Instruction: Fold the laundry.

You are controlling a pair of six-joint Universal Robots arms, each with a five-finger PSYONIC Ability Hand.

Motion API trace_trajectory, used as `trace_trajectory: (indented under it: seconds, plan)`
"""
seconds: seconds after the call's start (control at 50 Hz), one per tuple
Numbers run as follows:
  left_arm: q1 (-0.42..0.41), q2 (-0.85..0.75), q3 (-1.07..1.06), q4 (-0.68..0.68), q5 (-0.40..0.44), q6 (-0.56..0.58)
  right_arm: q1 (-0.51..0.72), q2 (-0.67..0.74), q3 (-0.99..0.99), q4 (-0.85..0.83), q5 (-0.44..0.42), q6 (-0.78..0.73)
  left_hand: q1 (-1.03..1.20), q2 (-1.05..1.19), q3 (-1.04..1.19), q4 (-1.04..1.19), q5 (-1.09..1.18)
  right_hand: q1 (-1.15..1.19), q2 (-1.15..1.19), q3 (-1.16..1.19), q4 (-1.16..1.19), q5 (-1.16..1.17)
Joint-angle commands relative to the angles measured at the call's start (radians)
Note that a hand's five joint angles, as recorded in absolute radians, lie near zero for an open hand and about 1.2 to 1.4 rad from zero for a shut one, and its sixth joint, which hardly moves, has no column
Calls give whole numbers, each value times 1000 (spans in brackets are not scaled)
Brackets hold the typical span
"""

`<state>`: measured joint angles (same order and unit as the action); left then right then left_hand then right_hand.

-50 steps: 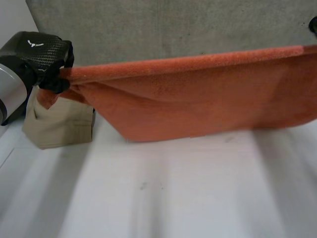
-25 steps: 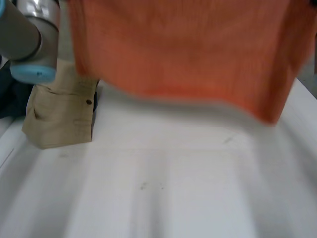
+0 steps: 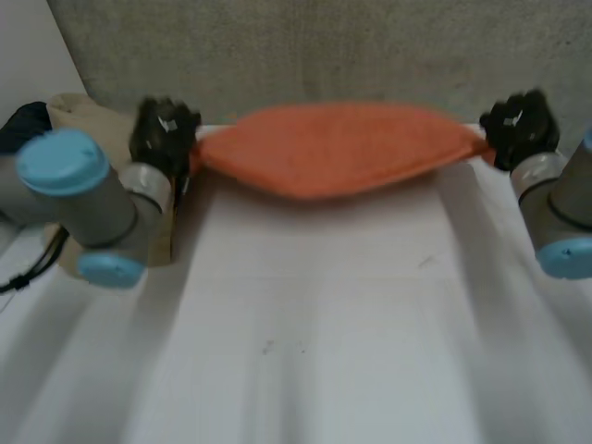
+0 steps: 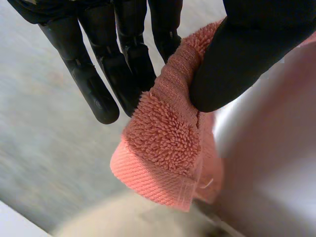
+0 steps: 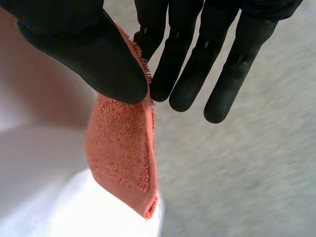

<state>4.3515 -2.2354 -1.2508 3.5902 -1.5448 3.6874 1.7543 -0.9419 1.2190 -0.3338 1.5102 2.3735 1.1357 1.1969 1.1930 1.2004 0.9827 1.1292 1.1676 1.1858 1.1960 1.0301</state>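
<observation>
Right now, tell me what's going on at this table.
The robot is holding an orange terry towel stretched out over the far side of the white table. Its left hand pinches one end between thumb and fingers, and its right hand pinches the other end the same way, so the middle sags. A folded beige garment lies near the left hand.

The towel has swung down and stretched flat.
</observation>
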Motion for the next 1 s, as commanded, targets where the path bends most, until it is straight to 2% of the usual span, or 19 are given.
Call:
trace_trajectory:
  seconds: [0.02, 0.12, 0.2, 0.28, 0.34, 0.4, 0.52, 0.62, 0.76, 0.84, 1.0]
  plan:
    - [-30, 42, -172, -140, -24, 92, -4, 0, 92, 174, 2, -25, 261, 199, 203, 196, 239, 267, 229, 211, 200, 192]
    - [-36, 213, -367, -287, -61, 106, -10, -132, 215, 407, 4, -71, 261, 199, 203, 196, 239, 267, 229, 211, 200, 192]
    - [-43, 377, -543, -469, -67, 123, -85, -308, 393, 629, 12, -196, 261, 199, 203, 196, 239, 267, 229, 211, 200, 192]
    - [-46, 450, -602, -600, -57, 123, -127, -394, 493, 659, 16, -338, 261, 199, 203, 196, 239, 267, 229, 211, 200, 192]
    - [-44, 453, -596, -622, -57, 126, -134, -413, 511, 641, 15, -407, 261, 199, 203, 196, 239, 267, 229, 211, 200, 192]
    - [-40, 441, -563, -594, -58, 126, -128, -400, 493, 576, 16, -401, 261, 199, 203, 196, 239, 267, 229, 211, 200, 192]
    - [-38, 301, -417, -469, -63, 125, -113, -261, 399, 389, 24, -361, 261, 199, 203, 196, 239, 267, 229, 211, 200, 192]
    - [-44, 160, -241, -377, -72, 114, -27, -125, 274, 207, 35, -353, 261, 199, 203, 196, 239, 267, 229, 211, 200, 192]
    - [-47, -10, -21, -358, -115, 112, 5, 52, 105, -15, 22, -355, 261, 199, 203, 196, 239, 267, 229, 211, 200, 192]
    - [-53, -117, 124, -358, -188, 117, 7, 162, 1, -102, 2, -356, 261, 199, 203, 196, 239, 267, 229, 211, 200, 192]
    - [-61, -228, 283, -355, -212, 117, 25, 347, -214, -120, -37, -358, 261, 199, 203, 196, 239, 267, 229, 211, 200, 192]
